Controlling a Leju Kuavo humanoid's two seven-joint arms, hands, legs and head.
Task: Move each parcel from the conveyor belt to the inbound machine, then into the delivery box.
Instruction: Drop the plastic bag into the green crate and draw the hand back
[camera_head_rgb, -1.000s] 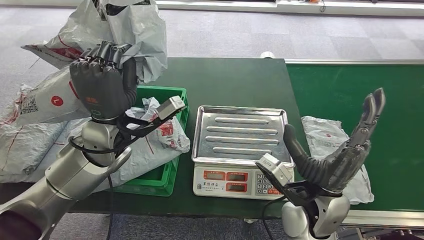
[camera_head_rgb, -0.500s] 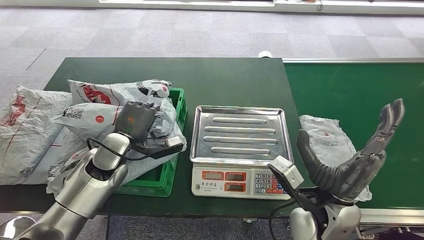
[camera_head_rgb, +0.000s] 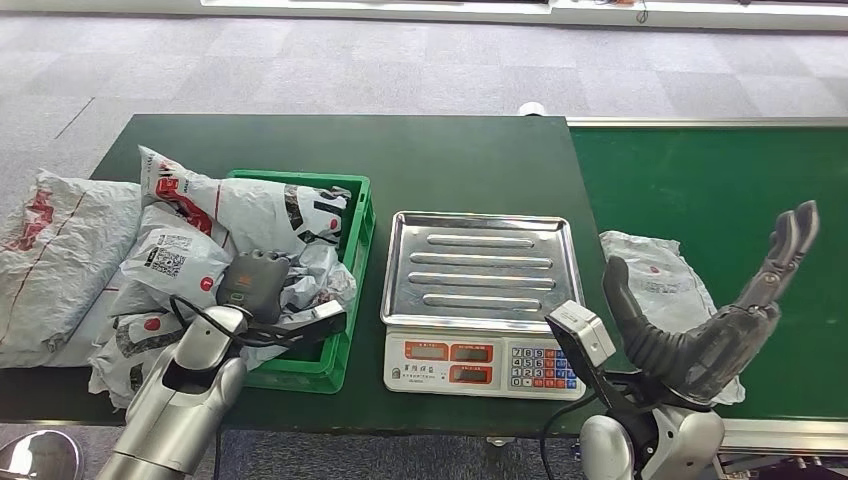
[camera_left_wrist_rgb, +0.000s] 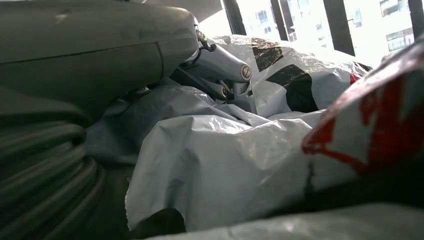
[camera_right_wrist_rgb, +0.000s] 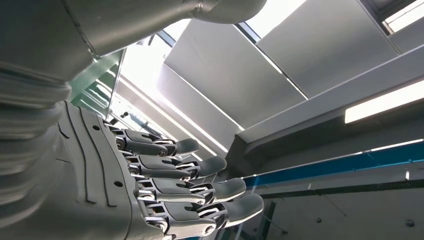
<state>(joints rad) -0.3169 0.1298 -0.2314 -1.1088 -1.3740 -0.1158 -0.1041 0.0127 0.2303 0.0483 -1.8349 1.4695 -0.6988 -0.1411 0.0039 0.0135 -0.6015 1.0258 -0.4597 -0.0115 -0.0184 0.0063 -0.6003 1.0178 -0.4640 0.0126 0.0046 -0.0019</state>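
Green belting runs under the next parcel (camera_head_rgb: 668, 285), just beyond the raised right hand (camera_head_rgb: 715, 315), which is spread wide and holds nothing. It should scoop low. Left hand (camera_head_rgb: 255, 283) rests on crate (camera_head_rgb: 358, 215) parcels, grip unclear.

left hand (camera_head_rgb: 256, 283) — fingers buried among parcels (camera_head_rgb: 235, 215)

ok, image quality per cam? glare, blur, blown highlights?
Head view: even light, sharp, mild glare on the steel scale tray. Left wrist view: windows blown out, parcels close and soft. Right wrist view: looks up at bright ceiling lights, right hand backlit but sharp.
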